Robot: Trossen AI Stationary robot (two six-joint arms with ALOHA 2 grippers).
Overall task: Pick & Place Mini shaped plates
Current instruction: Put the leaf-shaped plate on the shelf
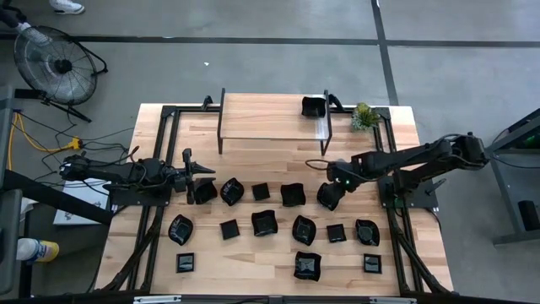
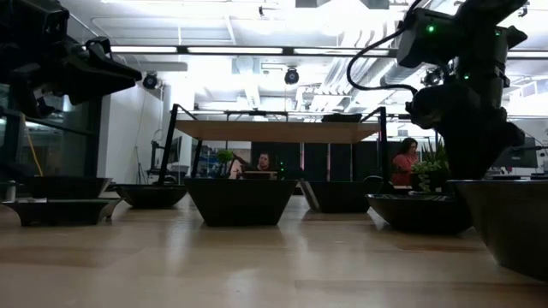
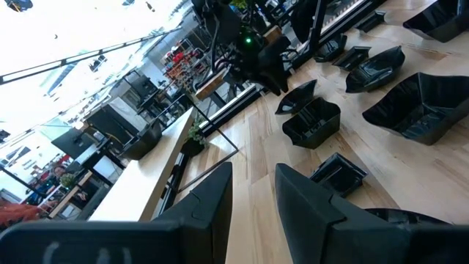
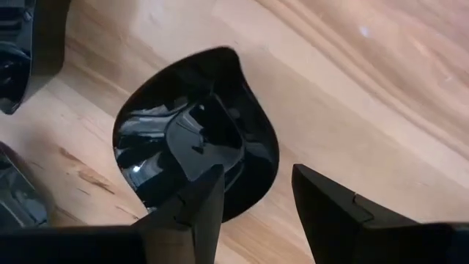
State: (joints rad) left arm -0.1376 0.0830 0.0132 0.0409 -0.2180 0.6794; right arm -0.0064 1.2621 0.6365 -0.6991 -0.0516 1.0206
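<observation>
Several small glossy black dishes lie in rows on the wooden table. One more dish sits on the raised shelf. My right gripper hangs over the teardrop-shaped dish at the right end of the far row. In the right wrist view it is open, with one finger over the dish's hollow and the other outside its rim. My left gripper is open, holds nothing and hovers by the far row's leftmost dish. My right gripper comes at the teardrop dish from above, pointing down, its fingers on either side of the dish's rim. I cannot tell whether a finger touches the dish. The dish rests flat on the table.
A small green plant stands at the far right, beside the shelf's black frame. Square and wavy dishes lie close by in the middle rows. Bare wood lies between the shelf and the far row. People sit in the room beyond.
</observation>
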